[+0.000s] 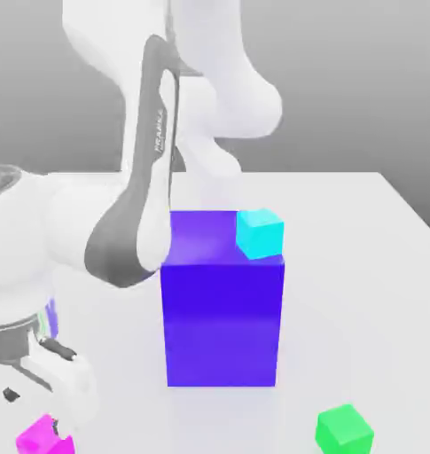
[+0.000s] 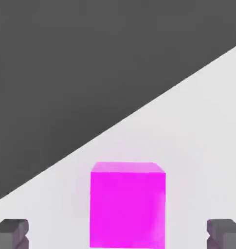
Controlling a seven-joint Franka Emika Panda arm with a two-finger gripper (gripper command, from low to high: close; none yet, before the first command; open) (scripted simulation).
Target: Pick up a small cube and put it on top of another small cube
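Observation:
The small magenta cube [image 1: 34, 436] rests on the white table near the front edge, at the exterior view's left. My gripper [image 1: 43, 415] hangs low right over it, and the hand partly covers it. In the hand view the cube [image 2: 128, 204] sits upright between my two dark fingertips [image 2: 11, 232], with my gripper [image 2: 118, 234] open and a clear gap on each side of the cube. Nothing is held. A cyan small cube [image 1: 260, 233] sits on top of the big blue-violet block [image 1: 222, 319], at its right front corner.
The tall blue-violet block stands mid-table, close to the arm's elbow [image 1: 129, 239]. A green cube [image 1: 344, 429] lies at the front right. The white table [image 1: 369, 266] stretches bare to the right. In the hand view the table's edge [image 2: 139, 114] runs diagonally beyond the cube.

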